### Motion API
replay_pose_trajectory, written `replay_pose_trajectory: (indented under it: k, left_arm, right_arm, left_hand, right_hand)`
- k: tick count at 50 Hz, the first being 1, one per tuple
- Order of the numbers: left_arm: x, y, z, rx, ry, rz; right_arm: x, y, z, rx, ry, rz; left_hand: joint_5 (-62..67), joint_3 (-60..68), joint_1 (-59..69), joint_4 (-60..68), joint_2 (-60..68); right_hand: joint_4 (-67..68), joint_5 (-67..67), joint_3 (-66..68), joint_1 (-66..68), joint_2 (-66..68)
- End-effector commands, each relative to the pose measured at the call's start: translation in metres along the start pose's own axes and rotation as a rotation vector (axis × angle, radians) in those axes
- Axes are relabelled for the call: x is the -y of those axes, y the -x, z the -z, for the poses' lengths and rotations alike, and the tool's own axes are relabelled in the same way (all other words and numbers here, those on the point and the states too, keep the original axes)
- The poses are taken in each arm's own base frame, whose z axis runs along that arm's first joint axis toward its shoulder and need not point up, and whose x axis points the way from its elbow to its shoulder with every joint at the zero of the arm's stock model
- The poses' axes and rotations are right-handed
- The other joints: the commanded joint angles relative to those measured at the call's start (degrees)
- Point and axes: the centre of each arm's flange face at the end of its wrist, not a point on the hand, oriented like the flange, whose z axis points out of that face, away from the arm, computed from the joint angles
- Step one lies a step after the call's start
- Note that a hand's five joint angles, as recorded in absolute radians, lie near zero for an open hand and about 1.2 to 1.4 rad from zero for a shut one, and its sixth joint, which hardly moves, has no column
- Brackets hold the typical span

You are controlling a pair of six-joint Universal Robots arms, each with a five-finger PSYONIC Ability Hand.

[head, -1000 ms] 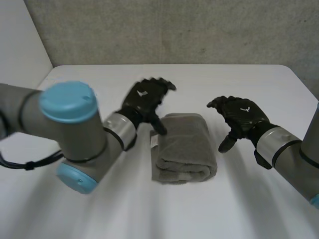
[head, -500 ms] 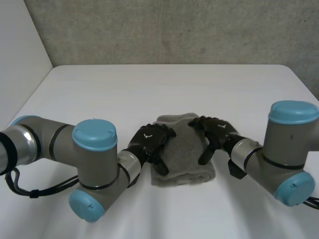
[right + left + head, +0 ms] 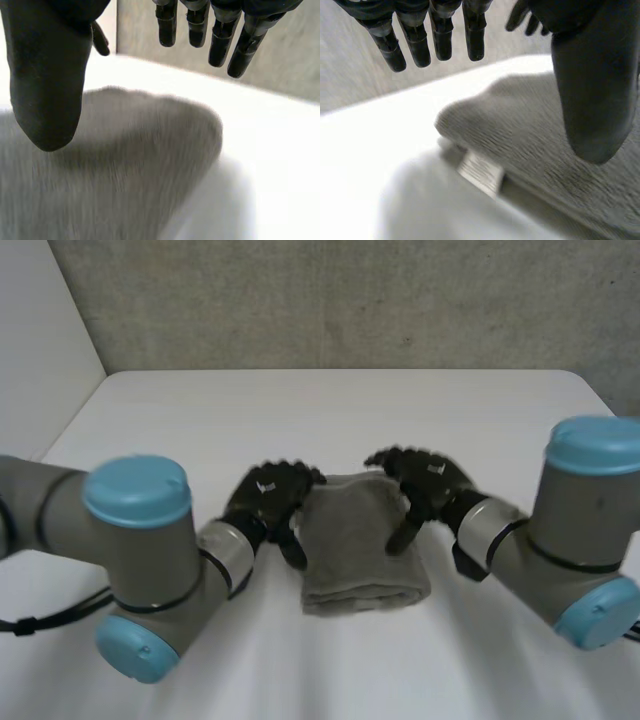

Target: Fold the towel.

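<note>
I count one towel (image 3: 365, 558), a single grey folded bundle, lying on one white tabletop (image 3: 330, 420). One small label (image 3: 481, 172) shows at the towel's edge. Of my own parts there are two hands, my left hand (image 3: 268, 495) and my right hand (image 3: 428, 480). There are also two arms, my left arm (image 3: 150, 560) and my right arm (image 3: 580, 530).

A white table (image 3: 330, 410) with rounded far corners fills the lower and middle frame, its surface matte and evenly lit. Behind it, across the top of the frame, stands a rough grey concrete-like wall (image 3: 350, 300). A plain white wall (image 3: 40, 330) meets it at upper left.
</note>
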Motion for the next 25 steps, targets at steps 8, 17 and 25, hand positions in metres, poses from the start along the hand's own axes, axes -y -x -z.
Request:
replay_pose_trajectory:
  k: [8, 17, 25]
  left_arm:
    - [0.118, 0.036, 0.047, 0.169, -0.248, 0.015]
    - [0.129, 0.045, 0.054, 0.231, -0.234, 0.021]
    - [0.134, 0.044, 0.057, 0.23, -0.251, 0.019]
  right_arm:
    - [0.115, -0.016, 0.047, -0.27, -0.3, 0.068]
    - [0.114, -0.023, 0.056, -0.379, -0.28, 0.123]
    - [0.119, -0.033, 0.061, -0.41, -0.29, 0.129]
  left_hand:
    - [-2.41, -2.92, -3.37, -3.36, -3.48]
    - [-2.41, -2.92, -3.37, -3.36, -3.48]
    - [-2.41, -2.92, -3.37, -3.36, -3.48]
  right_hand:
    - [-4.36, -3.5, -2.43, -2.37, -3.72]
    - [-4.36, -3.5, -2.43, -2.37, -3.72]
    - [-4.36, -3.5, -2.43, -2.37, -3.72]
